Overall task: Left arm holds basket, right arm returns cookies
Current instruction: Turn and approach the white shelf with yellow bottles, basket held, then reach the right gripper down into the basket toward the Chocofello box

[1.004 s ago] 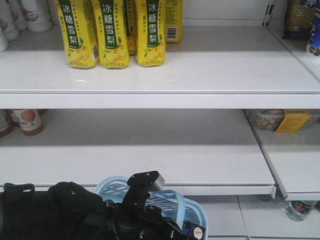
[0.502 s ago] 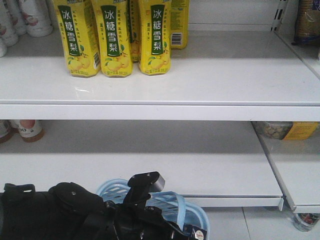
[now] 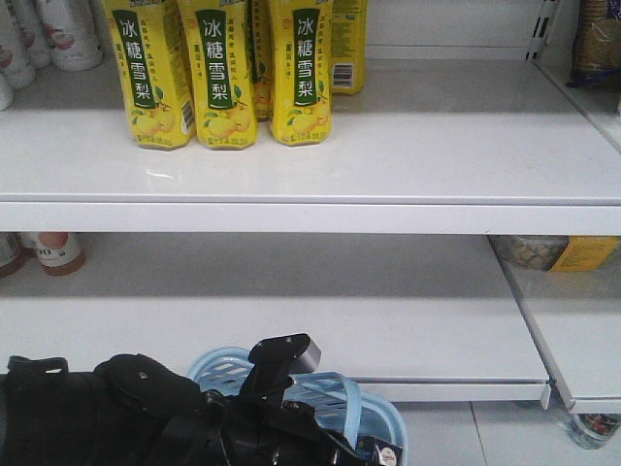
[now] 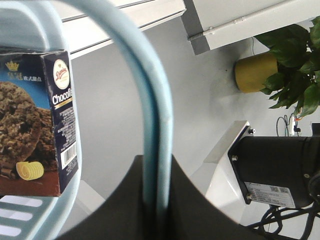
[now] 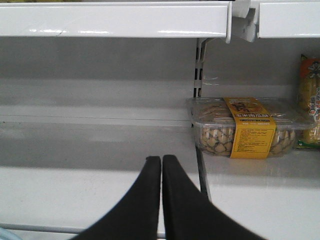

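stage: early | left tool (image 4: 157, 167): jaws closed round the handle (image 4: 161, 110) of the basket (image 4: 20, 212), so your holding half looks done | cookies (image 4: 35, 125): inside the basket, left of frame, not yet picked | right tool (image 5: 161, 172): fingers pressed together, empty, low centre, facing the shelf | left for you: grasp, lift, shelve
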